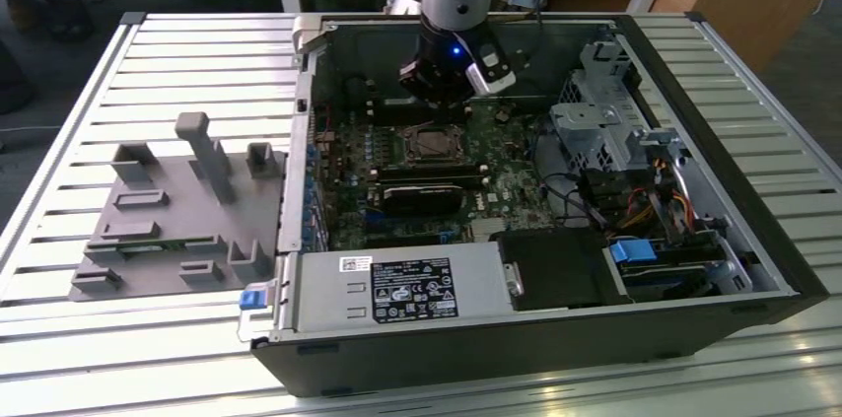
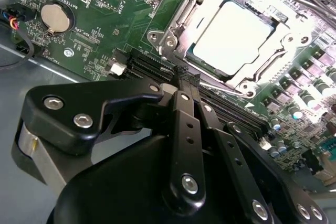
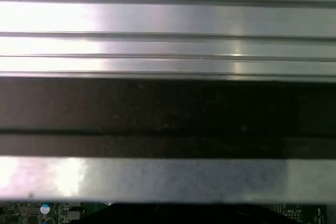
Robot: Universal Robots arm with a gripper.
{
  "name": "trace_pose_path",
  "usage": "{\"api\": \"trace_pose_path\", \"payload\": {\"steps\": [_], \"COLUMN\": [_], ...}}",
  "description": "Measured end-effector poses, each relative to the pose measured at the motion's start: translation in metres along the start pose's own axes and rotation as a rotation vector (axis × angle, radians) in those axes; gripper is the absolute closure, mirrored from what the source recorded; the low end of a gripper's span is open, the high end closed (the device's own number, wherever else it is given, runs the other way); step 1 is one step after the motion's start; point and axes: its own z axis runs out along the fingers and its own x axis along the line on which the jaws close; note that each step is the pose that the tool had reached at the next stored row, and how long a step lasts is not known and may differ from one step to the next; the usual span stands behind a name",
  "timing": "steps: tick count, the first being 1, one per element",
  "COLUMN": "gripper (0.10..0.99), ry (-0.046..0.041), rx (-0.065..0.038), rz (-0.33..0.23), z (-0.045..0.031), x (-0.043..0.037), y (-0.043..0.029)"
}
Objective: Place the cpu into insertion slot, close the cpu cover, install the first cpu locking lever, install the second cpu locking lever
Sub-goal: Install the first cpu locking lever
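The cpu (image 2: 233, 32), a pale square chip, lies flat in the insertion slot (image 1: 428, 144) on the green motherboard. The silvery cpu cover (image 2: 177, 29) lies down around it, its window showing the chip's face. My gripper (image 2: 185, 74) hangs just off one side of the socket, above the long black card slots, its black fingers pressed together with nothing between them. In the exterior view the gripper (image 1: 439, 97) hovers inside the open computer case, just behind the socket. Whether the locking levers are latched is unclear.
The case holds black memory sticks (image 1: 424, 178), a labelled power supply box (image 1: 401, 289), a metal drive cage (image 1: 605, 131) and cables (image 1: 658, 210). A grey fixture plate (image 1: 172, 220) lies on the slatted table at the exterior view's left. A coin battery (image 2: 55, 17) sits on the board.
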Motion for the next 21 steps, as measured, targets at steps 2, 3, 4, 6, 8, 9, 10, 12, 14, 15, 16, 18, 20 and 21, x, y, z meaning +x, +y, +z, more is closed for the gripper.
{"api": "trace_pose_path", "payload": {"steps": [2,3,4,6,8,9,10,12,14,15,16,18,20,21], "gripper": [0.976,0.976,0.976,0.976,0.976,0.976,0.976,0.976,0.976,0.976,0.976,0.976,0.976,0.976], "ry": [0.0000,0.0000,0.0001,0.0001,0.0000,0.0000,0.0000,0.0000,0.0001,0.0001,0.0000,0.0000,-0.0001,-0.0001], "rx": [0.000,0.000,0.000,0.000,0.000,0.000,0.000,0.000,0.000,0.000,0.000,0.000,0.000,0.000], "rz": [0.000,0.000,0.000,0.000,0.000,0.000,0.000,0.000,0.000,0.000,0.000,0.000,0.000,0.000], "z": [0.0017,0.0025,0.0033,0.0049,0.0063,0.0069,0.0073,0.0080,0.0081,0.0081,0.0082,0.0078,0.0071,0.0071], "x": [-0.0002,-0.0002,-0.0002,-0.0003,-0.0005,-0.0005,-0.0006,-0.0006,-0.0006,-0.0006,-0.0007,-0.0007,-0.0007,-0.0007], "y": [-0.0001,-0.0002,-0.0003,-0.0004,-0.0005,-0.0006,-0.0006,-0.0007,-0.0007,-0.0007,-0.0007,-0.0007,-0.0006,-0.0005]}}
